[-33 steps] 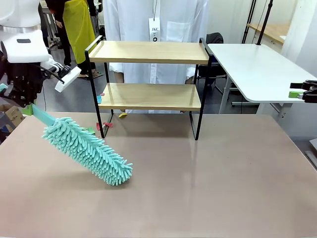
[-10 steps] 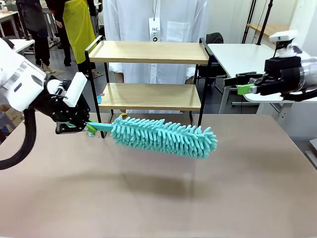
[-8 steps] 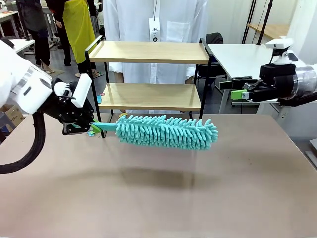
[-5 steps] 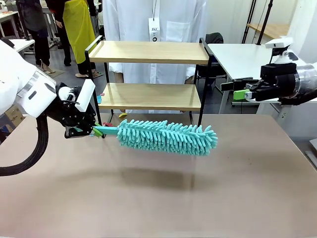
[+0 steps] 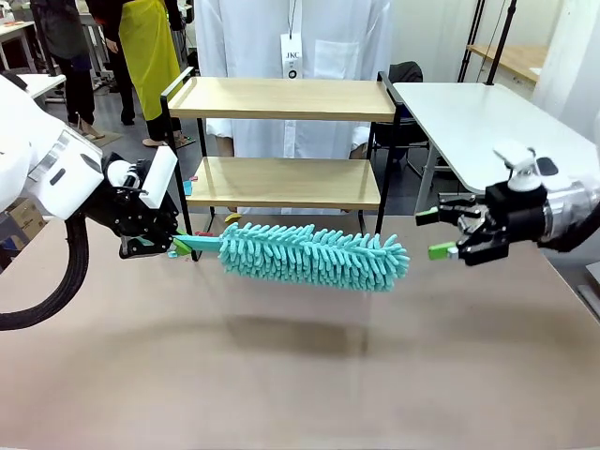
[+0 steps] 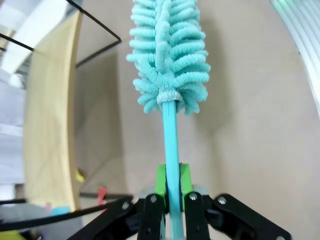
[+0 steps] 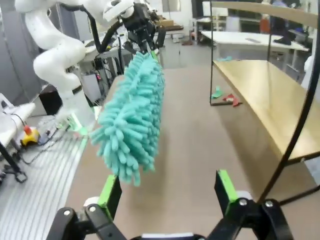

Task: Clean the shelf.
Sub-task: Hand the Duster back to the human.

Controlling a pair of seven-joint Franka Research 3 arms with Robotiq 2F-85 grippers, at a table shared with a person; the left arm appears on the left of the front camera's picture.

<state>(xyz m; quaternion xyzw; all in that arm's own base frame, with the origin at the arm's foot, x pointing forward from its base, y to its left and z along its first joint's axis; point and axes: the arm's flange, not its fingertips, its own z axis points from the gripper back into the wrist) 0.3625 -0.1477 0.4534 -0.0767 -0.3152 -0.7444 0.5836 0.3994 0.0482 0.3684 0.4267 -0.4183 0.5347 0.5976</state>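
Left fingers [image 6: 161, 185] are clenched on the thin teal handle of a duster [image 5: 314, 255]; in the left wrist view the green pads are pressed against the handle from both sides. The left gripper [image 5: 167, 246] is held well above the left side of the bench [image 5: 300, 375], just in front of the shelf's left front leg. From there the duster is held roughly level above the bench, its fluffy teal head extended toward the right, in front of the shelf's lower tier; whether the head touches the shelf cannot be told.

Right fingers [image 7: 225, 187] are spread apart, with nothing between them. The right gripper [image 5: 436, 232] is held above the bench's right side, pointed at the duster's free end, near it but apart.

The shelf [image 5: 281, 141] stands at the far edge of the bench, both wooden boards bare. Behind it a person in a white coat [image 5: 291, 47] is seen.
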